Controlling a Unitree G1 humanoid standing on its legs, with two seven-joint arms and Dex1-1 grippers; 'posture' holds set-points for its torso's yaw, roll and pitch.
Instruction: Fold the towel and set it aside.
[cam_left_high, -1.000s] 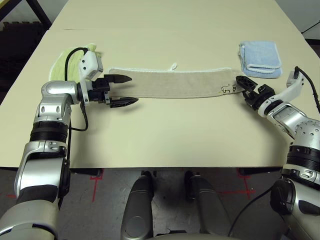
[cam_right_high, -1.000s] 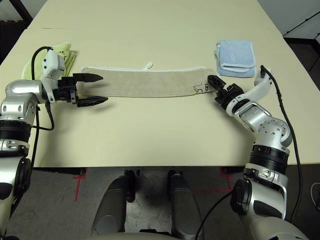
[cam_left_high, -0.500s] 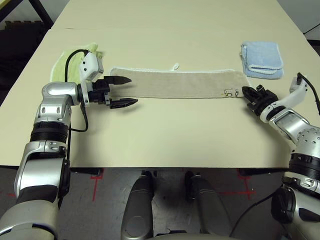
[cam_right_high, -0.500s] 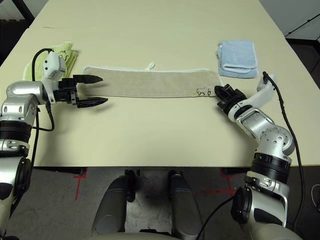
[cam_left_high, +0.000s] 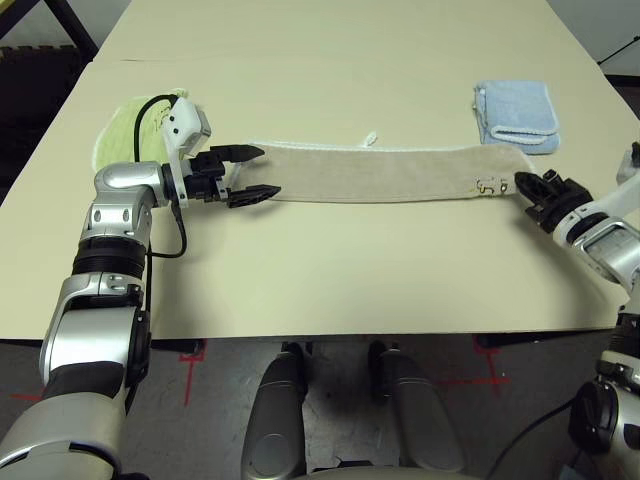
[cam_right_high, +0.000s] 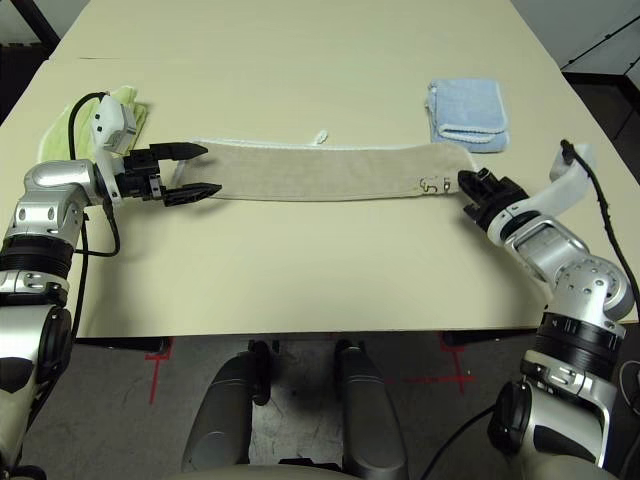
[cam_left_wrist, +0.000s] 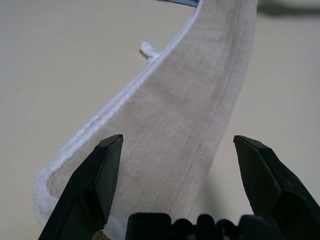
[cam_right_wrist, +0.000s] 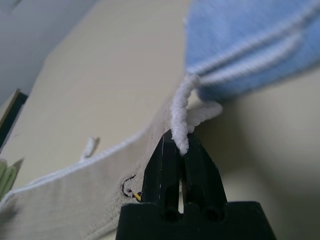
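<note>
Grasp step: right gripper (cam_right_high: 470, 184) jaws clamped on the white-edged corner of the long beige terry towel (cam_left_high: 380, 172). Left gripper (cam_left_high: 252, 172) jaws wide open astride the opposite end; next the right gripper folds its end over.

A robotics laboratory or test room is indicated. A plain cream table (cam_left_high: 330, 270) is set on a grey floor (cam_left_high: 200, 400) marked with red tape crosses (cam_left_high: 190, 352). Folded practice cloths, a lime-green towel (cam_left_high: 125, 125) and a light blue towel (cam_left_high: 515, 112), are laid out.
</note>
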